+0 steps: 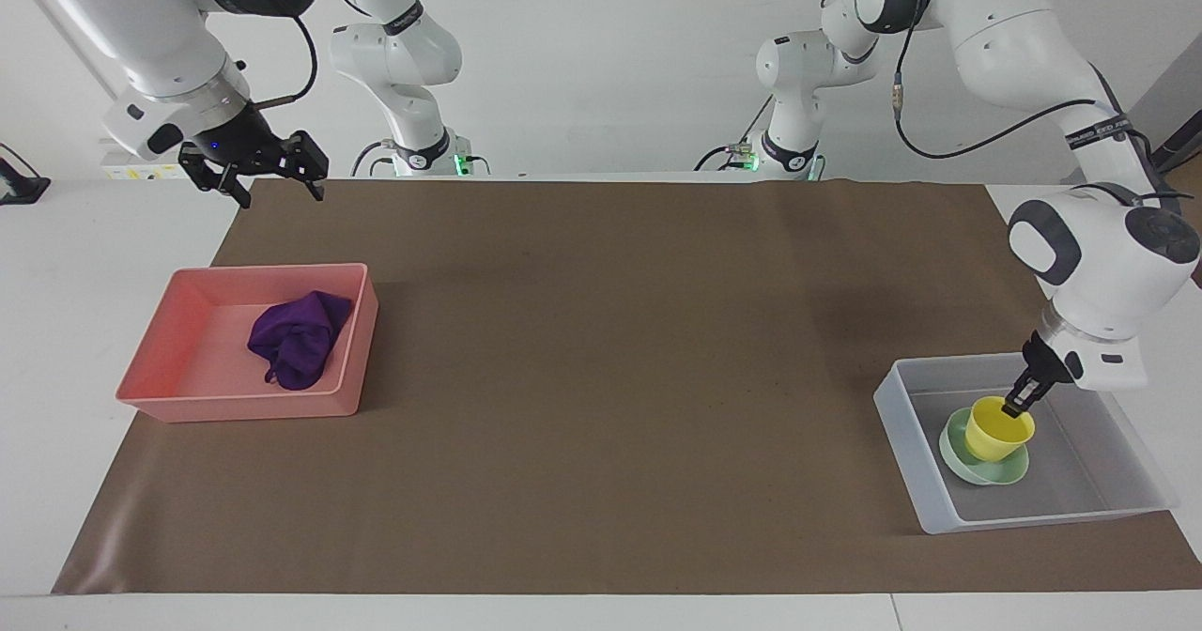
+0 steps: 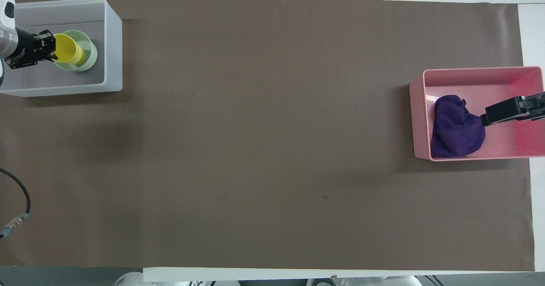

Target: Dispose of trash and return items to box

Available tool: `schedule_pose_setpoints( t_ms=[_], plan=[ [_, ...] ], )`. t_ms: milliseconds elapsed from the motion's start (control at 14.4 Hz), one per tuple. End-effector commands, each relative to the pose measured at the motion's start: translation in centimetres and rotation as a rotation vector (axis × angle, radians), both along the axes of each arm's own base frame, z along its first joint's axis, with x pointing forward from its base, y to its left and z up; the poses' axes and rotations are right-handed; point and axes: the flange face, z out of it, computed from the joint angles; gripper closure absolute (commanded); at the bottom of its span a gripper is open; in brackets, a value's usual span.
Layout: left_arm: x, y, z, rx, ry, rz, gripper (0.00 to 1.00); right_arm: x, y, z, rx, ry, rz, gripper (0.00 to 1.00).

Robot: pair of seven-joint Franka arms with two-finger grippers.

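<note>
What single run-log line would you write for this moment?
left gripper: shut on yellow cup, in green bowl inside clear box | right gripper: open, waiting | purple cloth: in pink tray
</note>
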Motion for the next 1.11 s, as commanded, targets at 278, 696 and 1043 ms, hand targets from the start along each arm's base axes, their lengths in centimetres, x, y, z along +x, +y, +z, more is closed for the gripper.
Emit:
schedule_pose_setpoints(
  t_ms=[278, 696, 1043],
  plan=[
    [-0.4, 0.1, 2.7, 0.017, -0.007, -0.15, 0.03, -1.0, 1.7, 2.3, 0.009, -0.005, 0.022, 0.0],
    [-7.1, -3.7, 13.6, 0.002, 0.07, -0.282, 0.01, -1.1, 2.9, 1.9, 0.019, 0.003, 0.03, 0.0],
    [-14.9, -7.4, 21.3, 0.0, 0.091, -0.455, 0.0, -1.1, 3.3, 0.1, 0.022, 0.034, 0.041, 0.0]
  ],
)
